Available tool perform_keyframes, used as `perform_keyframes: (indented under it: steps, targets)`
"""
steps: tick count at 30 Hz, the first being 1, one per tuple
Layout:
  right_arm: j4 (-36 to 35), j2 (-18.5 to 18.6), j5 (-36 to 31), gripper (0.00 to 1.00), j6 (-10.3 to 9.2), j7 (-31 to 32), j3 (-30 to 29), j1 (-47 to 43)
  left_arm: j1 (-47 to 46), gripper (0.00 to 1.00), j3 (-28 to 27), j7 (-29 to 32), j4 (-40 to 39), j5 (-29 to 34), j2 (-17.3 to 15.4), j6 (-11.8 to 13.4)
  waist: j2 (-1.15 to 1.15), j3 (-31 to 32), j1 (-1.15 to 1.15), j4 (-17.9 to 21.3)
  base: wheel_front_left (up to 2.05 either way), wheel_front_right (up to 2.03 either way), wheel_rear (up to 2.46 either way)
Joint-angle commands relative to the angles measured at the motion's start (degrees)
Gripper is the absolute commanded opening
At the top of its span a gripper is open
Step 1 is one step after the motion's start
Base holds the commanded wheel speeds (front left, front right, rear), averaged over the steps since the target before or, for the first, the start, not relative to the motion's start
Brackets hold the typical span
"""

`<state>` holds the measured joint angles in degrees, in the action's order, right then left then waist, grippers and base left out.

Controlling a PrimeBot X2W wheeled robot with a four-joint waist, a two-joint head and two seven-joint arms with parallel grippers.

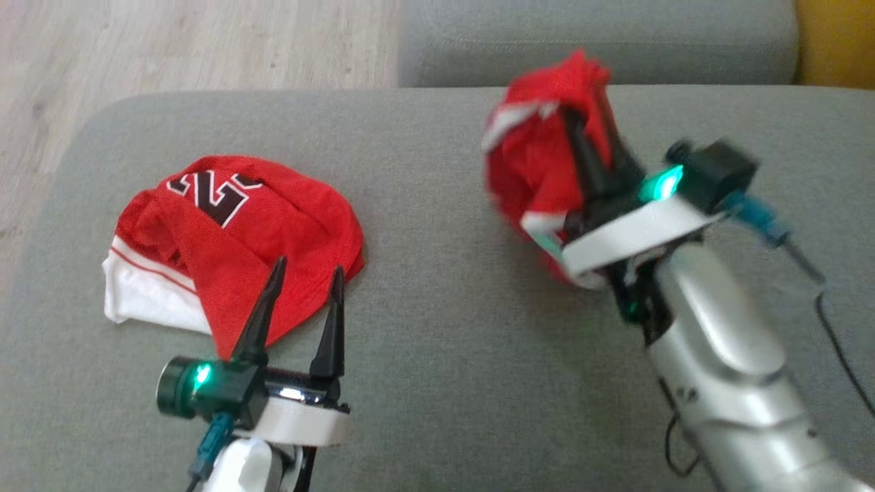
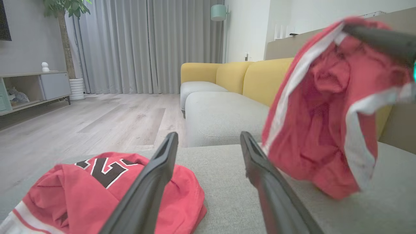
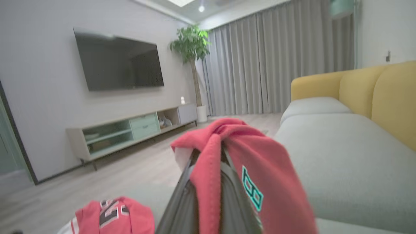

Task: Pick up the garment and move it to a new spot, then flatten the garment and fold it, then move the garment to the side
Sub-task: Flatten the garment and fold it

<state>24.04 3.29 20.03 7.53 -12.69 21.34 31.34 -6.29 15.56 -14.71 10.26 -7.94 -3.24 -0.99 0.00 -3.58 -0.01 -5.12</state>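
Note:
My right gripper (image 1: 585, 121) is shut on a crumpled red garment (image 1: 536, 160) with white trim and holds it in the air above the right part of the grey cushion (image 1: 444, 328). In the right wrist view the garment (image 3: 260, 162) drapes over the closed fingers and hides their tips. It hangs at the right of the left wrist view (image 2: 318, 130). My left gripper (image 1: 307, 268) is open and empty, its tips just over the near edge of a second red jersey (image 1: 239, 219) with black numerals, which lies bunched on the cushion's left.
The cushion's left edge drops to a wooden floor (image 1: 171, 41). Another grey seat (image 1: 595, 34) lies beyond it, with a yellow sofa back (image 2: 234, 74). A TV cabinet (image 3: 130, 130) stands along the far wall. A cable (image 1: 841, 342) hangs from my right wrist.

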Motion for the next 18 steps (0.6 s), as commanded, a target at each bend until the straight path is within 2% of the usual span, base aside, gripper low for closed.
perform_keyframes:
  steps: [1, 4, 9, 12, 14, 15, 16, 18]
  targets:
    - [-2.8, -0.4, 1.3, 0.0, -0.04, -0.7, -0.7, 3.4, -0.8, 1.0, -2.3, -0.3, -2.0, 0.5, 0.1, 0.2, 0.0, 0.5, 0.01, 0.7, 0.0, 0.0, 0.0]
    - [-3.6, -0.4, 3.7, 0.0, -0.04, -0.1, -3.8, 4.1, -0.1, 1.0, -2.5, -0.3, -2.2, 0.6, 0.1, 0.1, 0.0, 0.8, 0.01, 1.3, 0.0, 0.0, 0.0]
    - [-2.6, -0.4, 4.4, 0.0, -0.04, 3.0, -14.6, 2.1, 0.5, 1.0, -3.0, -0.3, -2.9, 1.1, 0.1, 0.0, 0.0, 0.1, 0.01, 2.7, 0.0, 0.0, 0.0]
    - [1.8, -0.4, 2.4, 0.0, -0.04, 6.6, -22.5, -1.2, -0.1, 1.0, -2.6, -0.3, -3.1, 1.4, 0.1, -0.5, 0.0, -0.8, 0.01, 3.3, 0.0, 0.0, 0.0]
    - [7.1, -0.4, 0.3, 0.0, -0.04, 8.9, -29.3, -3.8, -0.4, 1.0, -2.4, -0.3, -3.0, 1.6, 0.2, -0.7, 0.0, -1.4, 0.01, 3.5, 0.0, 0.0, 0.0]
    - [8.9, -0.4, -2.9, 0.47, -0.04, 8.5, -32.3, -4.7, -0.6, 1.0, -2.2, -0.3, -2.9, 1.8, 0.2, -0.9, 0.0, -1.6, 0.01, 3.6, 0.0, 0.0, 0.0]
    - [10.5, -0.4, -5.8, 1.0, -0.04, 8.1, -34.7, -5.6, -0.8, 1.0, -2.1, -0.3, -2.8, 1.9, 0.2, -1.0, 0.0, -1.9, 0.01, 3.6, 0.0, 0.0, 0.0]
    - [12.7, -0.4, -9.1, 1.0, -0.04, 6.5, -38.5, -6.5, -1.0, 1.0, -2.0, -0.3, -2.7, 2.0, 0.2, -1.1, 0.0, -2.2, 0.01, 3.7, 0.0, 0.0, 0.0]
